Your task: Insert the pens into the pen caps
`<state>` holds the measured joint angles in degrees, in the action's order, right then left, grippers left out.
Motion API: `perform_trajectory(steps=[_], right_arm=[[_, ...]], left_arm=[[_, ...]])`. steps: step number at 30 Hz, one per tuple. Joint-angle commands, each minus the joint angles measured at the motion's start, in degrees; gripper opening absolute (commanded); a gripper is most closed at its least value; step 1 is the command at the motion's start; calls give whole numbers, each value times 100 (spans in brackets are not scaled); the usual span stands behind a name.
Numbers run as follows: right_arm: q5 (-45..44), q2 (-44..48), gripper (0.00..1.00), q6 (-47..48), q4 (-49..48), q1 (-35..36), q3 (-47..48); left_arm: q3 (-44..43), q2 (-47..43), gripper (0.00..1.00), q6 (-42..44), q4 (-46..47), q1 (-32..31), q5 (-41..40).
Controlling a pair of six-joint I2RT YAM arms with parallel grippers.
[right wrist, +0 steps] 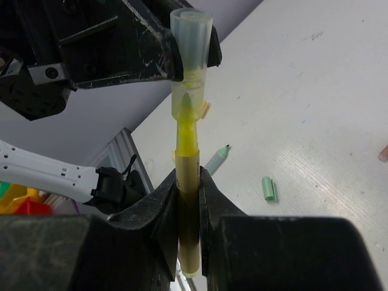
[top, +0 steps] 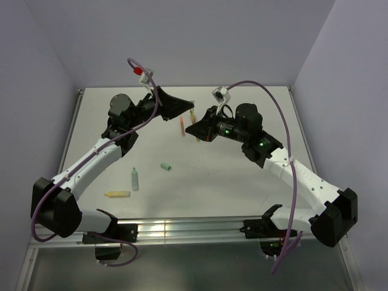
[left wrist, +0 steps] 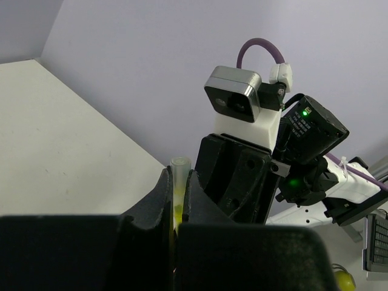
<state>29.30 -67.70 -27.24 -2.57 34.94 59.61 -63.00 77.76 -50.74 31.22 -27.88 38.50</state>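
Over the table's (top: pixel 242 182) far middle, the olive-yellow pen (right wrist: pixel 188 230) is held off the surface. The right gripper (right wrist: pixel 188 183) is clamped narrow on its olive barrel. Its bright yellow neck is exposed and its nib sits just inside a clear yellowish cap (right wrist: pixel 191 36). The left gripper (left wrist: pixel 177 188) pinches that cap tight between its fingers. Pen and cap are lined up end to end, the cap not fully seated.

An orange-pink pen (top: pixel 182 126) lies on the table just beside the olive-yellow pen. A green cap (top: pixel 165 166), a mint green pen (top: pixel 134 179) and a yellow pen (top: pixel 117 194) lie loose, well apart from the olive-yellow pen, to its left and nearer the arm bases.

The table is matte off-white and lightly scuffed, with a metal rail (top: pixel 188 229) at its near edge. Plain lavender walls (top: pixel 212 36) enclose it on three sides.
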Motion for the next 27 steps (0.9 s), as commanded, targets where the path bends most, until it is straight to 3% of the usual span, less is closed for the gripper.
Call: perform_trajectory(steps=[1, 9, 27], right_arm=[[-135, 205, 0, -44, -306, -57, 59], [-741, 617, 0, -202, -797, -180, -169], [-627, 679, 0, -27, -675, -172, 50]], left_arm=[[51, -190, 0, -137, 314, -139, -53], [341, -735, 0, -235, 139, -596, -1002], [104, -920, 0, 547, -819, -1273, -1134]])
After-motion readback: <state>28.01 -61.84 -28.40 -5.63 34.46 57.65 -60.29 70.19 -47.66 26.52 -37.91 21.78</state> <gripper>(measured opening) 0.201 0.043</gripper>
